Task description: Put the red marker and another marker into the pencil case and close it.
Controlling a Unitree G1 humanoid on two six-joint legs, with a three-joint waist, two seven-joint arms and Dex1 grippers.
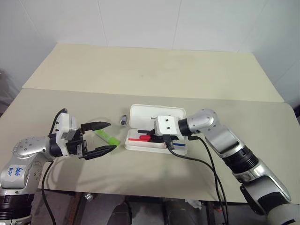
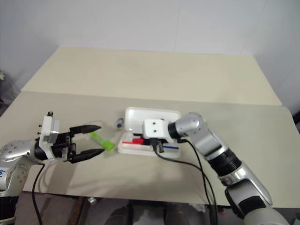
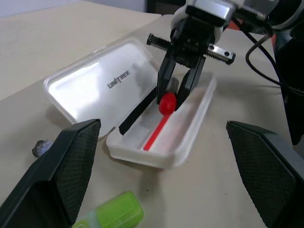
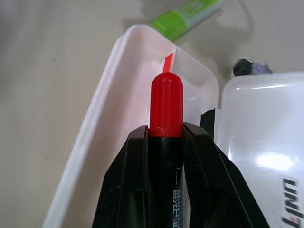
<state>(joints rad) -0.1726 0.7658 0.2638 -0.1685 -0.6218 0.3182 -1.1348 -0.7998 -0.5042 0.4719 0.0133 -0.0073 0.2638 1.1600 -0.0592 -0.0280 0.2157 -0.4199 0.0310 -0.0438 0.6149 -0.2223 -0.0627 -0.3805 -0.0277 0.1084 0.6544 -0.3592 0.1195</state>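
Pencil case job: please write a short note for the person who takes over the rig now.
Right gripper: shut on the red marker, holding it over the tray of the open pencil case.
Left gripper: open, empty, beside the green marker on the table.
Done: red marker picked up and brought to the case.
Left: release it inside, put the green marker in, close the lid.

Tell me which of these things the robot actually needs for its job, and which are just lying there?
Needed:
- red marker, pinched in the right gripper
- green marker, on the table
- pencil case, open

Lying about:
- small grey-black metal piece, beside the case
- table
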